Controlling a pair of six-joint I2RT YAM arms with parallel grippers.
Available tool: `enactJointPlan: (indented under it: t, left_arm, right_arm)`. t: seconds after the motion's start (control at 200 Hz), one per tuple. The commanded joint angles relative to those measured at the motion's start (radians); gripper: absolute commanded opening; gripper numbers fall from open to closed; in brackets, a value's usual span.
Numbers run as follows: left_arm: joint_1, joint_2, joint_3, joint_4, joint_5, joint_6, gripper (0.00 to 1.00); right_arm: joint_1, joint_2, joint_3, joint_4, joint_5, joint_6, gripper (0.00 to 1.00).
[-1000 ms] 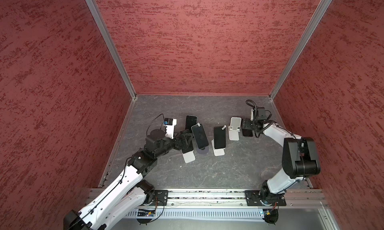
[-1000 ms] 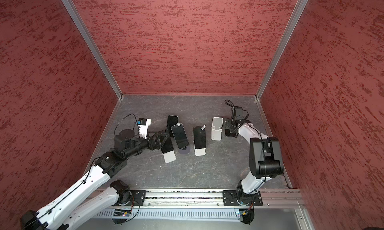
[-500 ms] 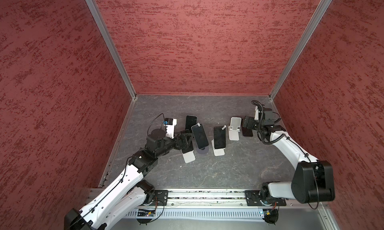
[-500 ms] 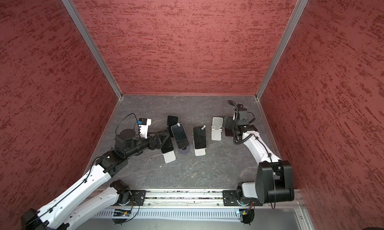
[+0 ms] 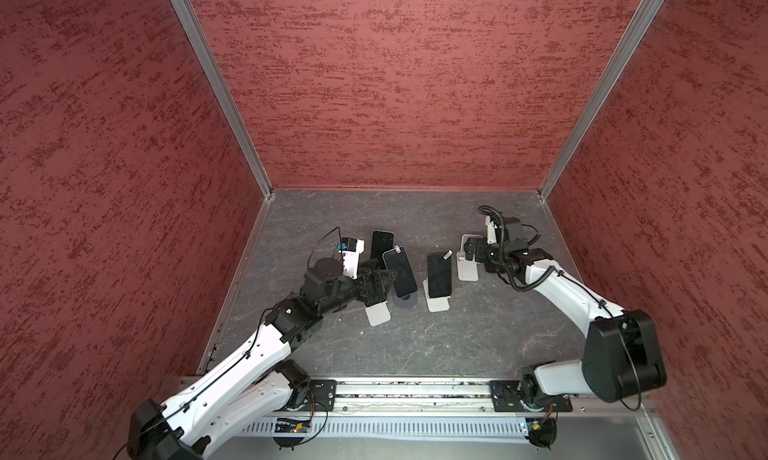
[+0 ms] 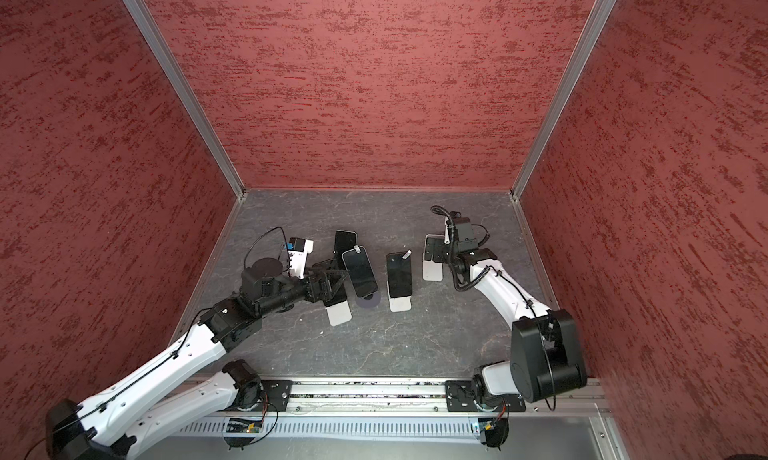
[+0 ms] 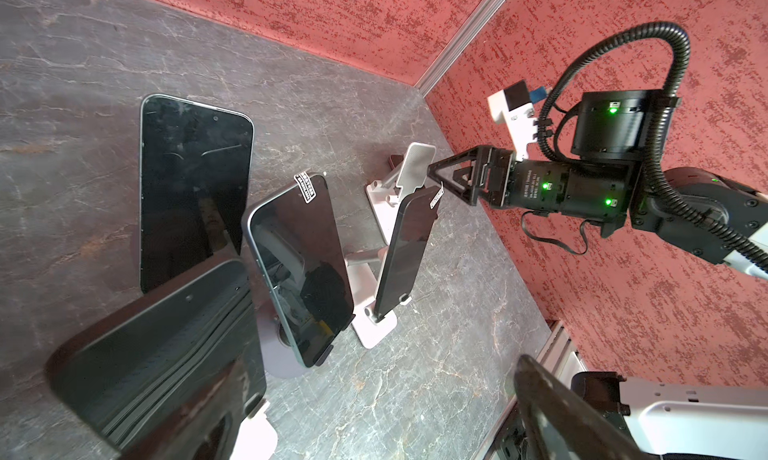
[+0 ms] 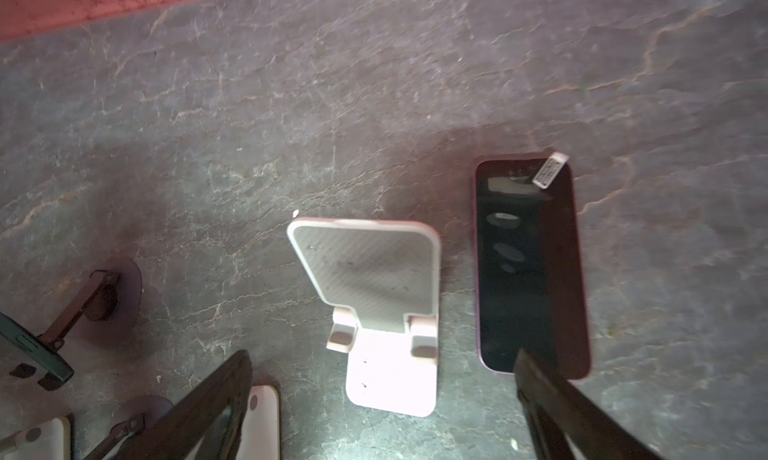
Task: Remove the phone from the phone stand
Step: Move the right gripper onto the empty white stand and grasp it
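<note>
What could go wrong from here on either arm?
The left jaws stand open close to the nearest phone; the phone on the round stand leans right beside it and could get knocked in the lift.
The right jaws hang open over the empty stand and the pink phone lying flat beside it; a low withdrawal might clip either.

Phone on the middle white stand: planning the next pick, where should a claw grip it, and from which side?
Probably its long side edges, upper half, from above: the phone leans back on the white stand, bottom edge behind the lips.
</note>
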Motion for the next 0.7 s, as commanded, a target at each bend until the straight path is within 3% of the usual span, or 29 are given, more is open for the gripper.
enactJointPlan:
  t: [0.0, 0.696]
  left_arm:
    - [-0.022, 0.007, 0.028, -0.005, -0.057, -0.002, 0.99]
    - [-0.024, 0.004, 0.003, 0.085, -0.110, 0.127, 0.99]
  right_arm:
    - [0.019, 0.025, 0.055, 0.020, 0.023, 0.005, 0.99]
    - [0.026, 0.225, 0.182, 0.056, 0.093, 0.021, 0.94]
